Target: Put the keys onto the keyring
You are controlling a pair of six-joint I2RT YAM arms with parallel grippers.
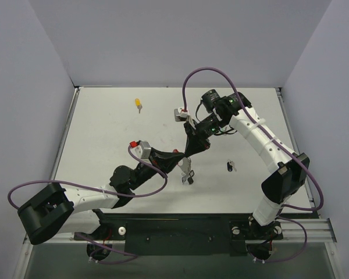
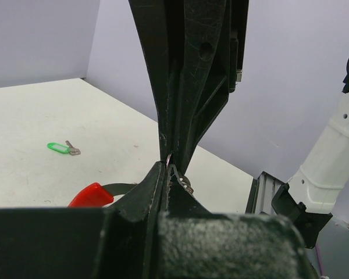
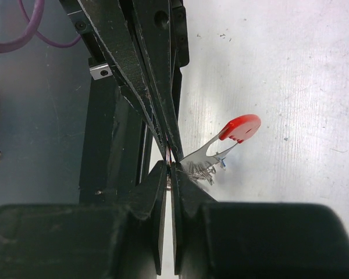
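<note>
Both arms meet over the middle of the desk (image 1: 104, 133). The left gripper (image 2: 166, 170) and the right gripper (image 3: 169, 170) each have their jaws clenched on the thin wire of the keyring (image 3: 205, 160), and its red tag (image 3: 242, 127) sticks out sideways. The black key (image 1: 230, 167) lies towards the right edge. The yellow key (image 1: 138, 104) lies near the far edge. The green key (image 2: 61, 147) rests flat on the desk.
</note>
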